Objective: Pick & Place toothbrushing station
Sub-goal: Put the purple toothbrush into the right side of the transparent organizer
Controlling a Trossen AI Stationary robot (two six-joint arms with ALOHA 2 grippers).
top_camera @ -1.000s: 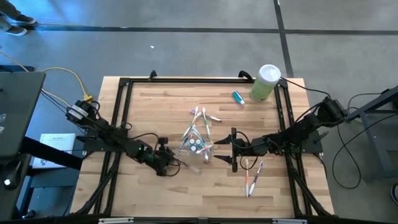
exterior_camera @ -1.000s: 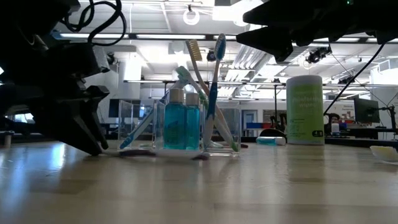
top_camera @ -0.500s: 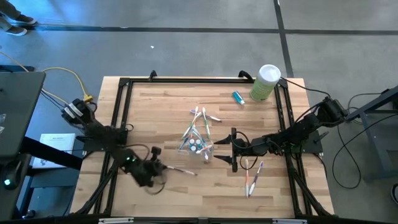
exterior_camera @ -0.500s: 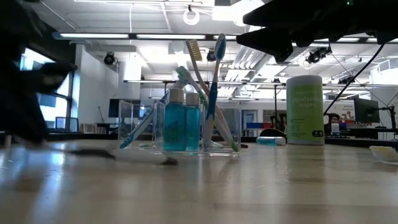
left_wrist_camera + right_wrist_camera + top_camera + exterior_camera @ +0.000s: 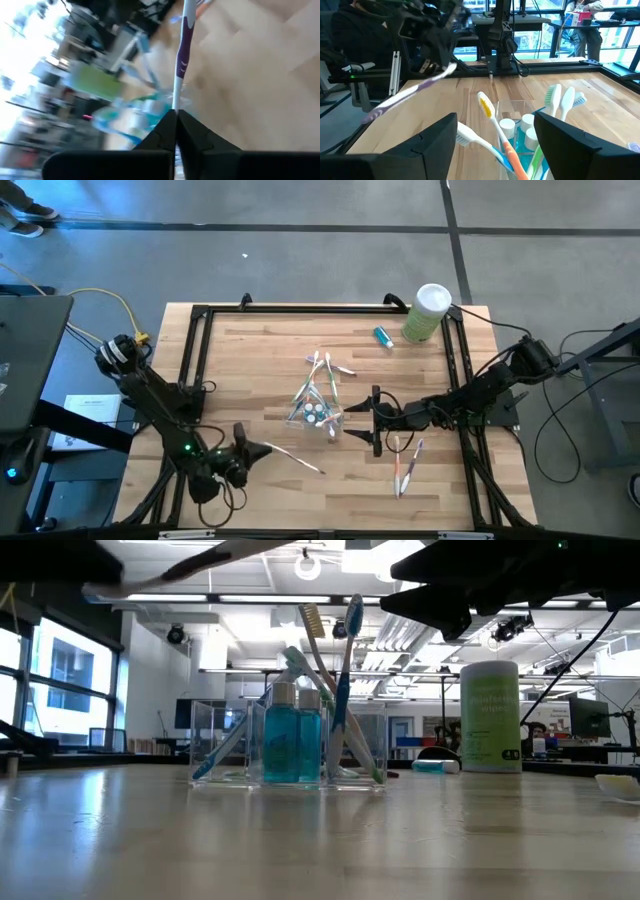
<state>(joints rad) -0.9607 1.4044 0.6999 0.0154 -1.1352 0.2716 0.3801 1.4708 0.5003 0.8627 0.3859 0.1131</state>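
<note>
The clear cup stands mid-table with blue white-capped tubes and several toothbrushes upright or leaning in it. My left gripper hovers near the table's near-left corner, shut on a purple-and-white toothbrush that sticks out to the right, past the cup's near side. In the low view this toothbrush shows high above the tabletop. My right gripper stands open just right of the cup. In its wrist view its fingers stand either side of the cup, short of it and touching nothing. My left gripper pinches one end of the toothbrush's white shaft between its two fingers. The fingers come nearly level from the table's near-left side and lie along the brush. The brush sticks straight out past the fingertips, lifted clear of the table.
A tall pale-green canister stands at the far right, with a small blue tube lying beside it. Loose toothbrushes lie behind the cup and near the right gripper. Black frame rails edge the table.
My left gripper has swung from beside the cup toward the table's near-left corner, rising and rolling as it went. The purple-and-white toothbrush has come up off the table with it and now hangs clear, pointing right and toward the near edge.
</note>
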